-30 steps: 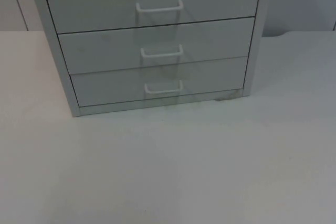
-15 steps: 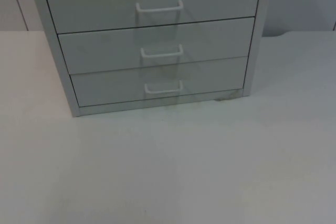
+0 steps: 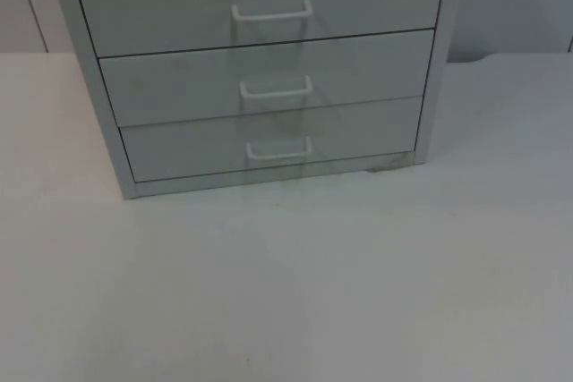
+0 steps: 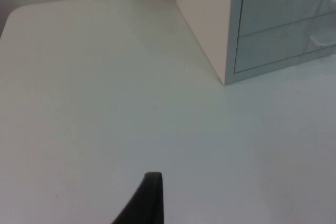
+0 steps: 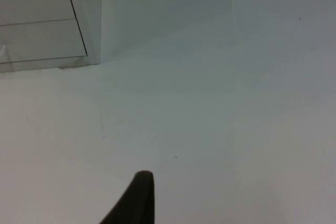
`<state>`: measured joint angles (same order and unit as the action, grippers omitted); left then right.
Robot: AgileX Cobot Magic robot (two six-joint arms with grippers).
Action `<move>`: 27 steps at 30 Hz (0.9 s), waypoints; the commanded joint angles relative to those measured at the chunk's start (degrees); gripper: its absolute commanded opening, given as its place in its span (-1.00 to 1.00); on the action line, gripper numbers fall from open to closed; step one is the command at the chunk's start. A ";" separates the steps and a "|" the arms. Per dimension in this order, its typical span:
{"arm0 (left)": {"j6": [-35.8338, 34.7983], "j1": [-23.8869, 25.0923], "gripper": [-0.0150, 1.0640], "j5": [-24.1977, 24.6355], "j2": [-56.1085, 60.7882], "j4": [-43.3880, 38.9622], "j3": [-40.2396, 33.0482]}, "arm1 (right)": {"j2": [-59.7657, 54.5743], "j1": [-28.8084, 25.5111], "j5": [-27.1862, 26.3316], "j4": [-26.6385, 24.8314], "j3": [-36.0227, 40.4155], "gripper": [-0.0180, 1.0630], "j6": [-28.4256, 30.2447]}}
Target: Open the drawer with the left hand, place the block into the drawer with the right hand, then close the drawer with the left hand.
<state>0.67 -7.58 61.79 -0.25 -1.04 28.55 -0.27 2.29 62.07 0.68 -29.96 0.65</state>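
Drawer cabinet [image 3: 260, 78], drawers closed, far centre of table [image 3: 295, 284]; handles horizontal; left end effector [image 4: 149, 200] nearby, fingers open.

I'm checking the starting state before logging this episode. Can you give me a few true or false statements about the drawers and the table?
1. All visible drawers of the grey drawer cabinet are shut. True.
2. The bottom drawer is pulled out. False: it sits flush with the cabinet front.
3. Each drawer carries a white handle. True.
4. The cabinet hangs above the white table. False: it stands on it.
5. An end effector grips the middle drawer's handle. False: nothing touches it.
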 commanded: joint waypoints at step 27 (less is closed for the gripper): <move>-0.04 7.89 0.97 -0.19 0.25 0.11 -0.19 | 0.27 0.31 -0.25 0.16 0.39 0.98 -0.06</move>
<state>0.67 -0.26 61.79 -0.25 -1.04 28.55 -0.27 2.29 62.07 0.68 -29.96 0.65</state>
